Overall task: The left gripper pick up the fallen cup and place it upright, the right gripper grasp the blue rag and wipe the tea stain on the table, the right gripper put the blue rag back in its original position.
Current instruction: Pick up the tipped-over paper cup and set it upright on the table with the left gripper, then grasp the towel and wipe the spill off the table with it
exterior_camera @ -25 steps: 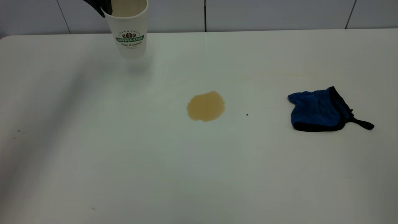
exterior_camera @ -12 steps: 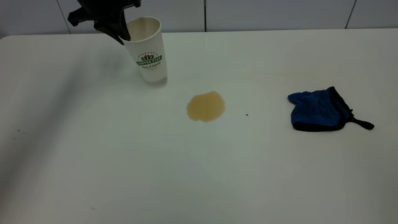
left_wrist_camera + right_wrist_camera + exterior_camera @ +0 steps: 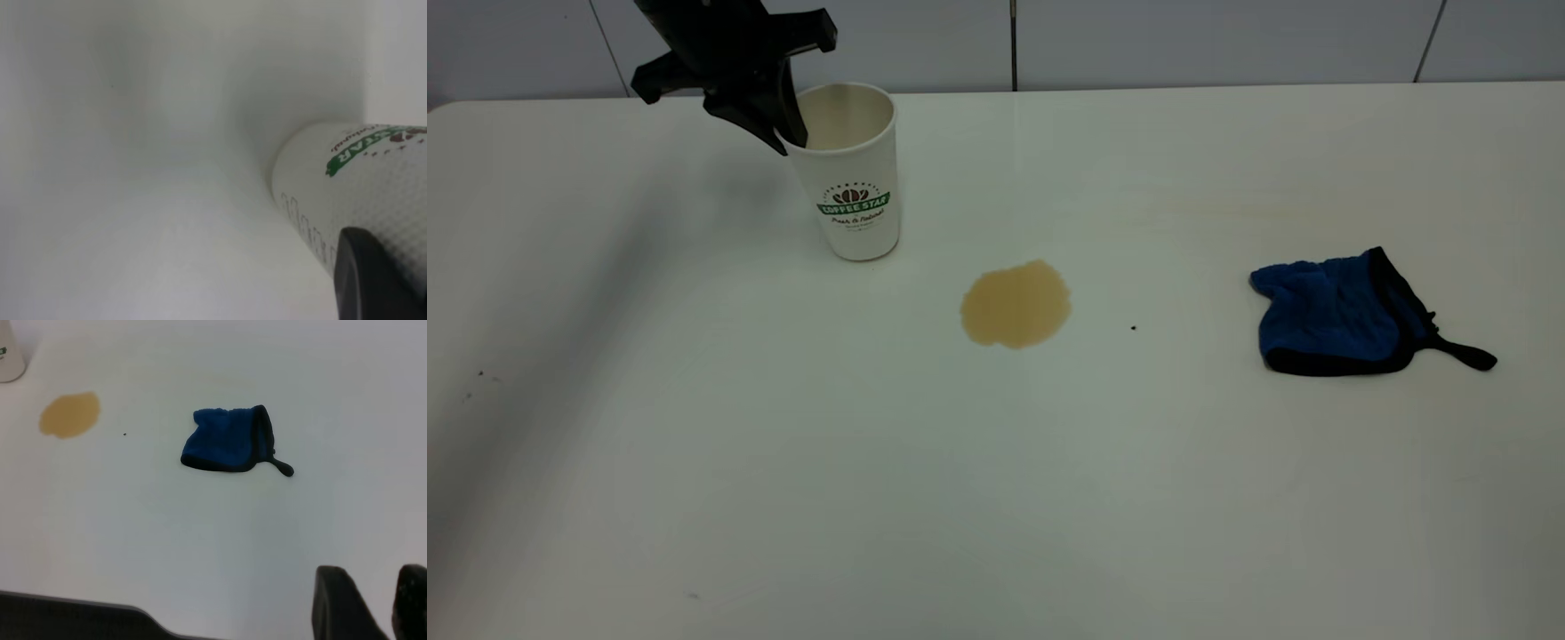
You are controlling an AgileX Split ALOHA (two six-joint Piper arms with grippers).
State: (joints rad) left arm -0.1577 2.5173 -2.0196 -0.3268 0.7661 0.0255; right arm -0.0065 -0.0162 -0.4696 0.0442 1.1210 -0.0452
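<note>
My left claw is clamped on the cup rim, one finger inside, one outside; cup upright on the bench, just up-left of the tea stain. Blue rag lies well right of the stain, untouched. My right claw hangs apart from the rag, fingers parted.

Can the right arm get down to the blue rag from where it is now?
Probably yes. The rag lies alone on bare table, apart from the stain, and nothing stands between it and the right tool, which sits high above.
</note>
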